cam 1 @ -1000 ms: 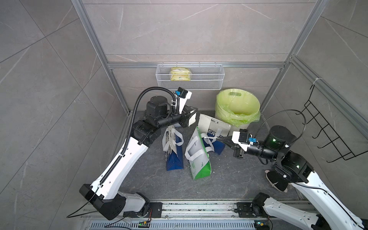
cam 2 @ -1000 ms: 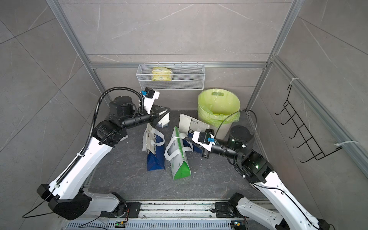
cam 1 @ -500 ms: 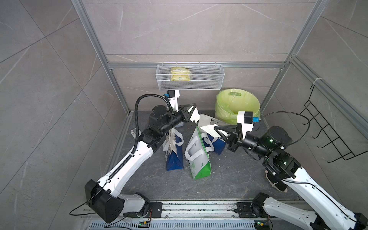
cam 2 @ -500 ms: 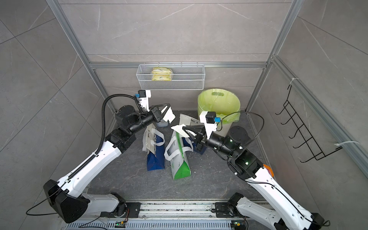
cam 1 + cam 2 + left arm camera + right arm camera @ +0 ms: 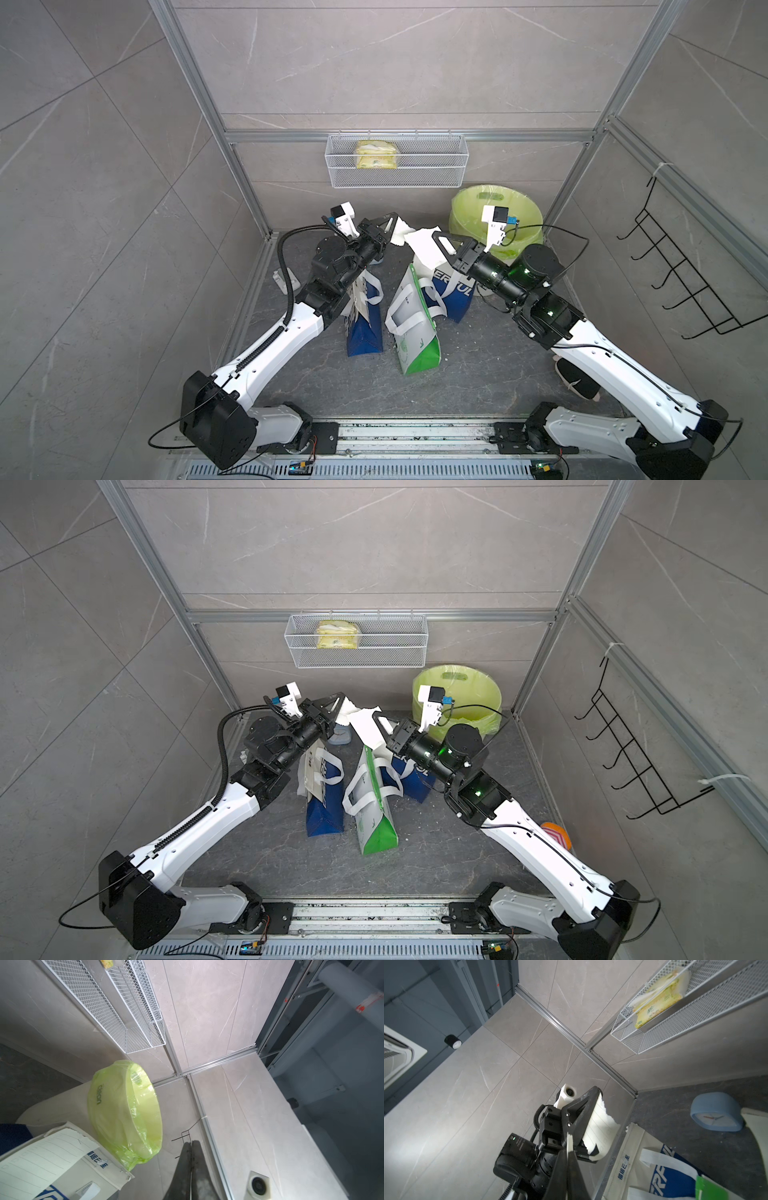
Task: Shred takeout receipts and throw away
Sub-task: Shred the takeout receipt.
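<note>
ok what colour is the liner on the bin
The bin liner is a translucent lime green, shown best in the left wrist view.

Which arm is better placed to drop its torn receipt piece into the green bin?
Right. The right fingers, shut on a torn receipt piece, are nearer the green-lined bin; the left fingers, holding a second piece, are farther away.

In the right wrist view your right pincer [image 5: 568, 1152] shows its receipt strip [image 5: 569, 1140] only edge-on, and the left pincer [image 5: 598, 1092] covers part of its torn receipt piece [image 5: 600, 1124]. The lined receipt [image 5: 41, 1159] runs off the left wrist picture, print unreadable. The right arm [image 5: 536, 850] hides most of an orange object [image 5: 561, 836].
</note>
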